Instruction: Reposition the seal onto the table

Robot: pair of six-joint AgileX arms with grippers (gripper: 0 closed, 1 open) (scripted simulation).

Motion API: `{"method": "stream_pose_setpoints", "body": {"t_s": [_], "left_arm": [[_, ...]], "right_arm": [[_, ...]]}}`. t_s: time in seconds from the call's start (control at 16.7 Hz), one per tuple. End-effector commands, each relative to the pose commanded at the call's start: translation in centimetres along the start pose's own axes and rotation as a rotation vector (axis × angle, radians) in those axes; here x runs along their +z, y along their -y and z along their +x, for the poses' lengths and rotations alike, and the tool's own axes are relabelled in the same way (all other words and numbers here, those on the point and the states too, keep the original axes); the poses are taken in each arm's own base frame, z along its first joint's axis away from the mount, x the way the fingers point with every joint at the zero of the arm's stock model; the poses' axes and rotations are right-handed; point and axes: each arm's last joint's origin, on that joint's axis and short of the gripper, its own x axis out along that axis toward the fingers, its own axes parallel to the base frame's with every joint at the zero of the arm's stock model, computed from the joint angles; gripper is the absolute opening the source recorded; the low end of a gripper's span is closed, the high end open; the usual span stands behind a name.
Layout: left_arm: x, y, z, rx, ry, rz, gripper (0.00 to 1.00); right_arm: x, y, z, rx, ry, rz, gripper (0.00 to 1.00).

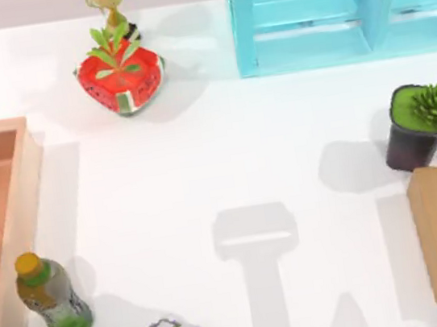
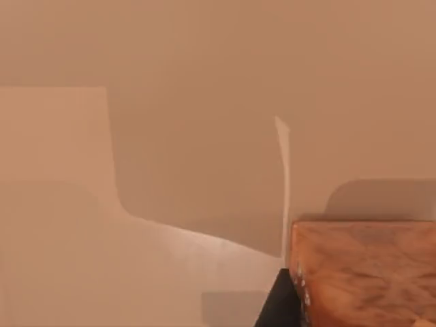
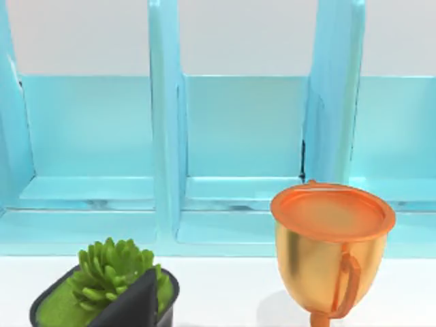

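Left tool (image 2: 278, 308) is down in the wooden tray (image 1: 16, 171), the seal (image 2: 364, 272) just beside it, off the table (image 1: 225, 154). Right tool (image 3: 136, 303) faces the succulent (image 3: 109, 269). Can't tell either tool's opening.

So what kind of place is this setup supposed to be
Probably a rendered tabletop test scene rather than a real room: a glossy white table scattered with unrelated items, like a turquoise open-shelved cabinet, a green-labelled drink bottle with a yellow cap and a spiky green succulent in a dark pot.
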Motion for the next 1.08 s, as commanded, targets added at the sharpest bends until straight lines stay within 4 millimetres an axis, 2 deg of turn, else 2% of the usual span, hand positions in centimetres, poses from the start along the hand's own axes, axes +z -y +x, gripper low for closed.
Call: {"method": "stream_pose_setpoints", "body": {"t_s": [0.18, 0.24, 0.78, 0.9, 1.08], "left_arm": [[0.0, 0.0, 0.0, 0.000, 0.000, 0.000, 0.02], [0.0, 0.0, 0.0, 0.000, 0.000, 0.000, 0.00], [0.1, 0.1, -0.2, 0.001, 0.005, 0.001, 0.00], [0.7, 0.8, -1.8, 0.013, 0.043, -0.002, 0.00], [2.3, 4.0, -7.1, 0.037, 0.152, -0.011, 0.00]], "right_arm": [[0.0, 0.0, 0.0, 0.000, 0.000, 0.000, 1.00], [0.0, 0.0, 0.0, 0.000, 0.000, 0.000, 1.00], [0.0, 0.0, 0.0, 0.000, 0.000, 0.000, 1.00], [0.0, 0.0, 0.0, 0.000, 0.000, 0.000, 1.00], [0.0, 0.0, 0.0, 0.000, 0.000, 0.000, 1.00]]}}
